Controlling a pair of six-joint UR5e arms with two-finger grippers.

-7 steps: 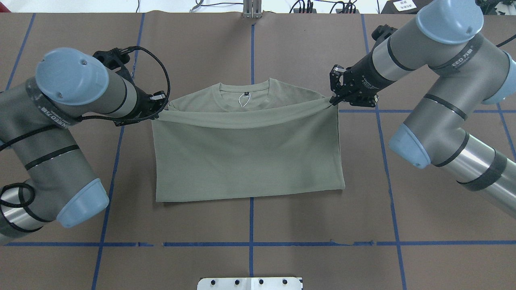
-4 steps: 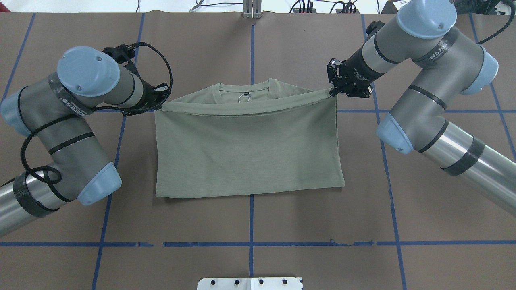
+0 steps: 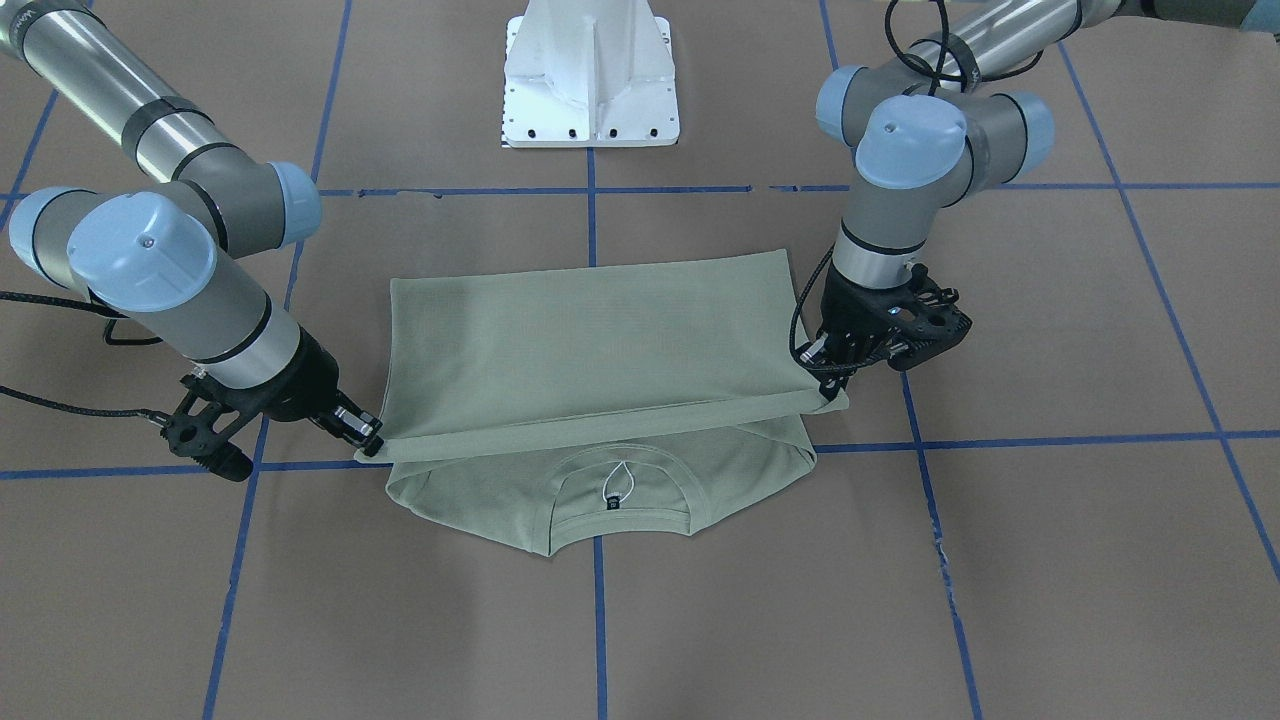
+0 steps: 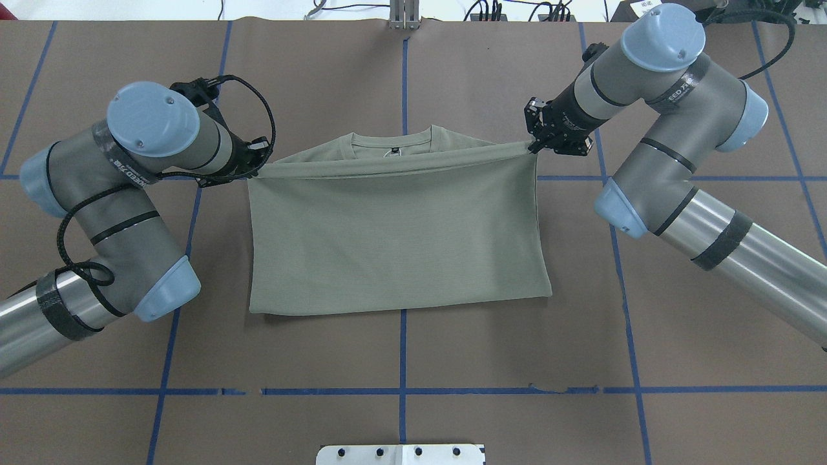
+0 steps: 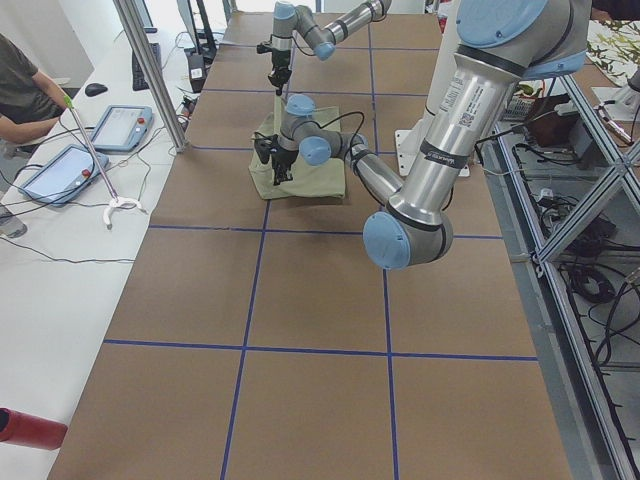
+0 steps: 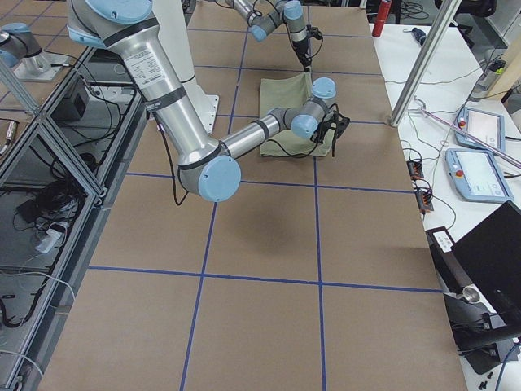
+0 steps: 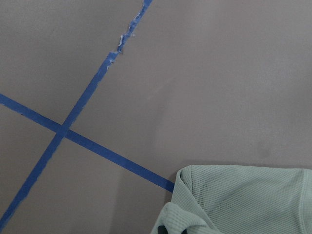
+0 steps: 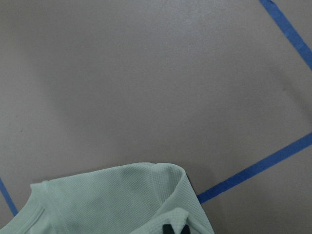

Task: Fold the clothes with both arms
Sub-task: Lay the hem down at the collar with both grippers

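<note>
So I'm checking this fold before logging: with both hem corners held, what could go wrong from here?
The left end effector and right end effector each pinch only a corner of the shirt, so fabric may slip. The held edge slants against the tape lines; the fold could land skewed.

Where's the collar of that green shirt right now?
Overhead, the collar lies mid-table at the shirt's far edge, just past the raised flap held between the left tool and right tool.

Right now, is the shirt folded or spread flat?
Half-folded: the shirt is doubled over itself, top edge pinched by left gripper and right gripper, just short of the collar, which shows.
</note>
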